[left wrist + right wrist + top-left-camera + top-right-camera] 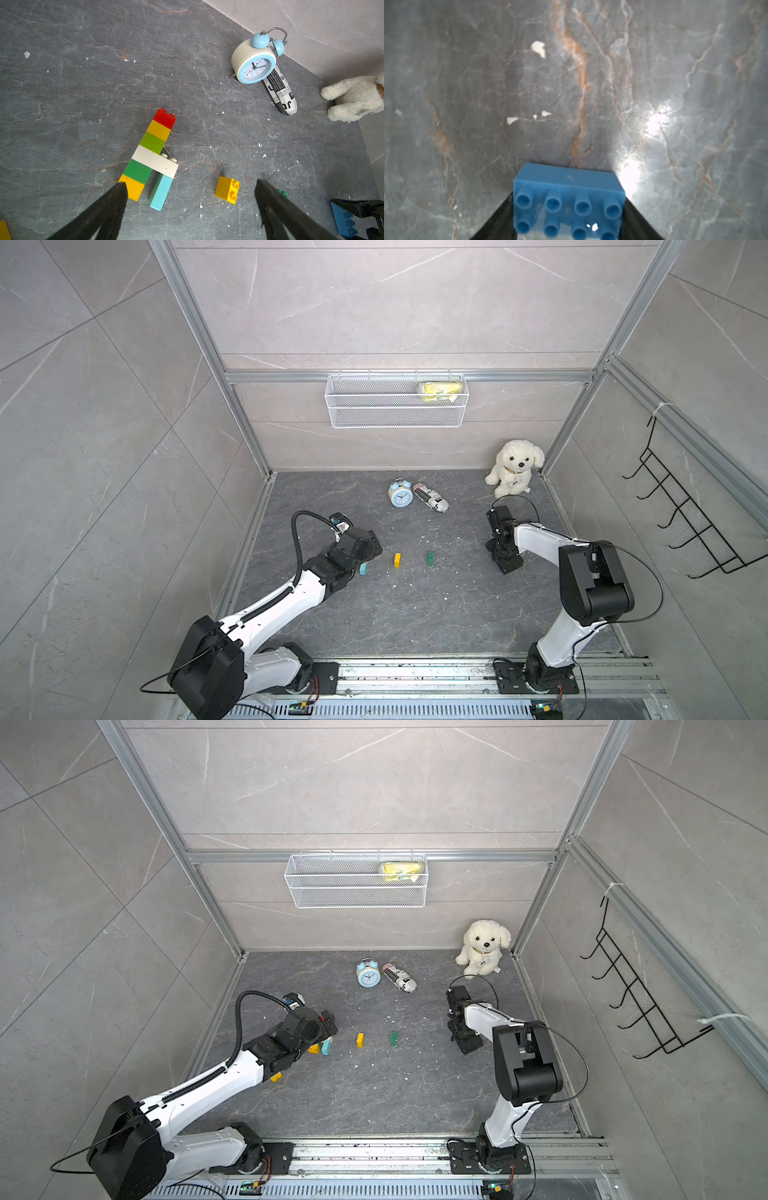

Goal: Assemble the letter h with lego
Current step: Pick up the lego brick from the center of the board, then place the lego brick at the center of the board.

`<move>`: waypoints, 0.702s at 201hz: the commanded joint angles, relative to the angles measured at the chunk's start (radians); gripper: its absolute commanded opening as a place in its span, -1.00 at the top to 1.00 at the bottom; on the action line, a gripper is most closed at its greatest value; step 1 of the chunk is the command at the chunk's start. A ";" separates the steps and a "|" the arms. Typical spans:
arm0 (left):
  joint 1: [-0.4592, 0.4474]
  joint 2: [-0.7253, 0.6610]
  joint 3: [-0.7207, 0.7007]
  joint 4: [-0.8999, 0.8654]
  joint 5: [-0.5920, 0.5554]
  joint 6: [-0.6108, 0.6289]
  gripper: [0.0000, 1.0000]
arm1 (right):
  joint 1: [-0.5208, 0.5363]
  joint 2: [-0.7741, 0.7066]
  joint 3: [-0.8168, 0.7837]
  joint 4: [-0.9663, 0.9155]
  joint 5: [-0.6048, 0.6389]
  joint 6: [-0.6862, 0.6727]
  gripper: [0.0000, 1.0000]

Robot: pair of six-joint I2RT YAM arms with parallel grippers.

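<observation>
The blue brick [566, 180] sits pinched in my right claw [569, 194] down at the bench [467, 83], while my left claw [190, 184] hangs wide open and empty over the lego h [153, 158], which looks almost done, maybe missing just this brick.

I see a clock [401, 493] just beside a newsprint pouch [431, 497] near the back wall [374, 448], and a plush dog [515, 467] in the far right corner. A wall basket [374, 416] holds a yellow packet [440, 391]; white flecks [27, 54] dot the floor [415, 614].
</observation>
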State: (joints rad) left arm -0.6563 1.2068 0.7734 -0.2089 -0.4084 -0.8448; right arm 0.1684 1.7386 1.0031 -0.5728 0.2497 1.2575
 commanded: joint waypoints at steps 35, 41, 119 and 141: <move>0.004 -0.067 -0.034 0.012 -0.050 -0.026 -0.99 | 0.215 -0.208 -0.167 0.070 -0.029 -0.282 0.26; 0.005 -0.072 -0.037 0.012 -0.053 -0.030 -0.99 | 0.246 -0.233 -0.169 0.051 -0.022 -0.301 0.27; 0.005 -0.085 -0.054 0.013 -0.058 -0.056 -0.99 | 0.604 -0.279 -0.189 -0.115 -0.015 -0.323 0.21; 0.005 -0.084 -0.057 0.011 -0.085 -0.063 -0.99 | 0.706 -0.229 -0.155 -0.112 0.017 -0.264 0.13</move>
State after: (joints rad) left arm -0.6563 1.1400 0.7238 -0.2089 -0.4431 -0.8871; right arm 0.7898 1.4567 0.8246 -0.6361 0.2333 0.9466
